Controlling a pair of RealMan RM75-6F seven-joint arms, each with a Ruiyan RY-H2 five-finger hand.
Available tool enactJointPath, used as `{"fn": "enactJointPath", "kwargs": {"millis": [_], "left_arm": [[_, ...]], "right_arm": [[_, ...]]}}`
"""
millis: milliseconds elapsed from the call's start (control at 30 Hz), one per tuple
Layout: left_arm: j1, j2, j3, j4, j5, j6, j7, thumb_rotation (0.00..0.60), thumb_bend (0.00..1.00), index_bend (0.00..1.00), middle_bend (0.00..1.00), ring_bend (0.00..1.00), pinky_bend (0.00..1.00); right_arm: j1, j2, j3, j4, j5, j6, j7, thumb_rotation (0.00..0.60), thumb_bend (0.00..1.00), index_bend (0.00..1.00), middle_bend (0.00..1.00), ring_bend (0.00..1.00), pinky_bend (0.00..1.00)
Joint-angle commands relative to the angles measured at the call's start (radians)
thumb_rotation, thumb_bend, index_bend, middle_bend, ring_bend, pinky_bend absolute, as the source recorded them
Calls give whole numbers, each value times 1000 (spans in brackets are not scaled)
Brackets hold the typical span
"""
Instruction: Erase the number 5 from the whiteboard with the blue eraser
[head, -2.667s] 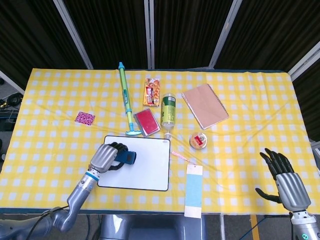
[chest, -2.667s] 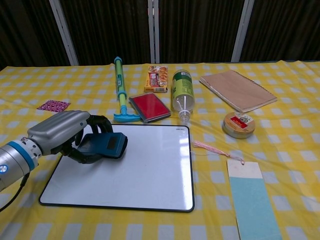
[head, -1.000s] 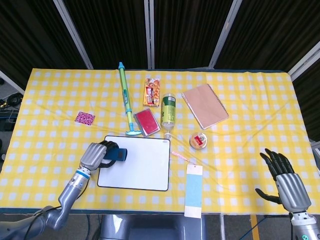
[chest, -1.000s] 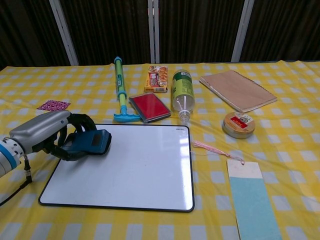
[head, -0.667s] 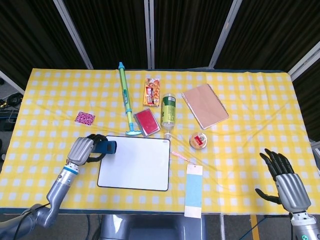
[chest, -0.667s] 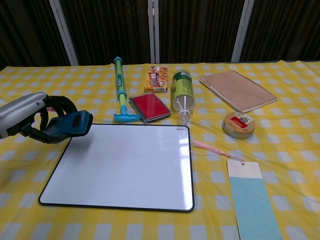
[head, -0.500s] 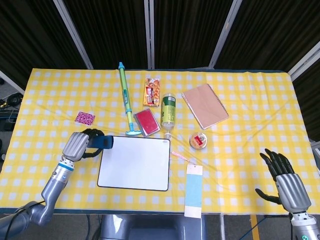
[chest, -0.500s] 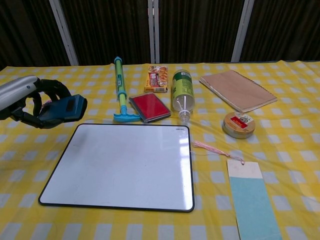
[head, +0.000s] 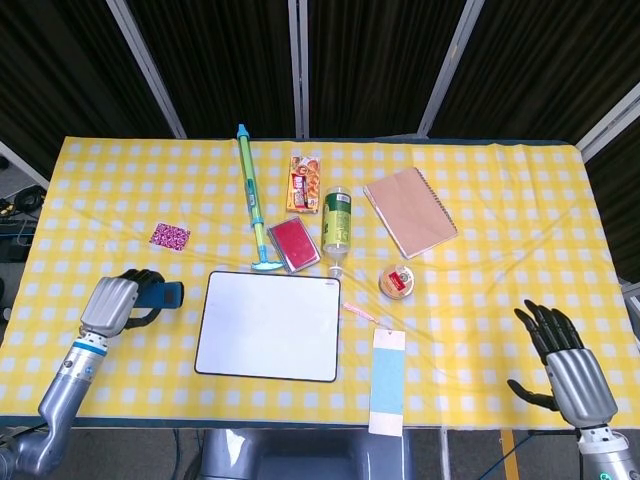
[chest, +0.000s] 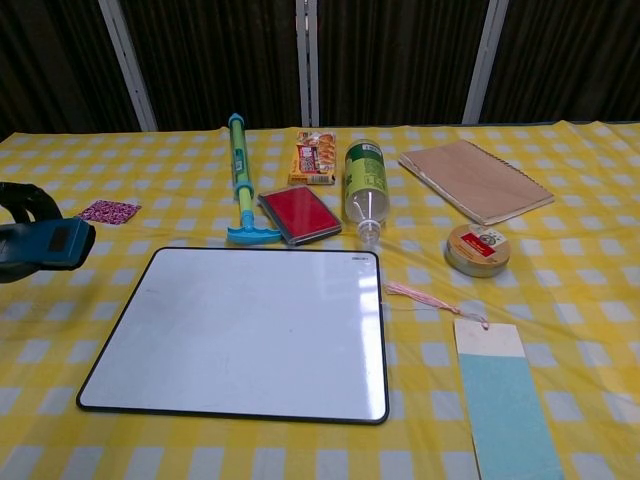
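One eraser (head: 168, 294), blue, block-shaped, gripped in left hand (head: 112, 301) off the left edge of whiteboard (head: 268, 325), above the tabletop (head: 480, 230). Judged light, rigid in the casing with a soft wiping face; best taken across the long sides, as now. Left fingers (head: 143, 281) curled tight round the eraser's near end. Whiteboard flat at centre front, white, no digit legible. Right hand (head: 566, 365) at front right corner, fingers (head: 541, 327) spread apart, holding and touching nothing.
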Motion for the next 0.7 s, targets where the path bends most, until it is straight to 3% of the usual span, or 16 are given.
{"fn": "enactJointPath", "kwargs": {"millis": [33, 133, 233, 333, 400, 500, 700], "left_arm": [[23, -30, 19, 40, 6, 1, -33, 600, 555, 823, 622, 545, 552], [30, -44, 21, 59, 11, 9, -42, 600, 555, 790, 598, 522, 534], [32, -48, 27, 65, 14, 0, -48, 600, 539, 671, 480, 419, 454], [27, -29, 38, 50, 12, -37, -25, 600, 406, 439, 226, 178, 211], [26, -12, 41, 25, -2, -65, -5, 600, 279, 212, 29, 16, 42], [36, 35, 34, -50, -33, -82, 20, 600, 203, 93, 0, 0, 0], [104, 100, 31, -177, -27, 33, 22, 600, 184, 19, 0, 0, 0]], "right_arm": [[-1, -4, -2, -1, -4, 1, -9, 600, 42, 0, 0, 0, 0], [-1, -5, -2, -1, -3, 0, -14, 600, 43, 0, 0, 0, 0], [-1, -7, -2, -1, -1, -3, -17, 600, 42, 0, 0, 0, 0], [0, -6, -2, -1, 0, -5, -18, 600, 42, 0, 0, 0, 0], [0, -5, -2, -2, 1, -6, -16, 600, 42, 0, 0, 0, 0], [0, -4, -2, -2, 1, -7, -16, 600, 42, 0, 0, 0, 0], [-2, -2, 1, -4, 0, 2, -16, 600, 42, 0, 0, 0, 0]]}}
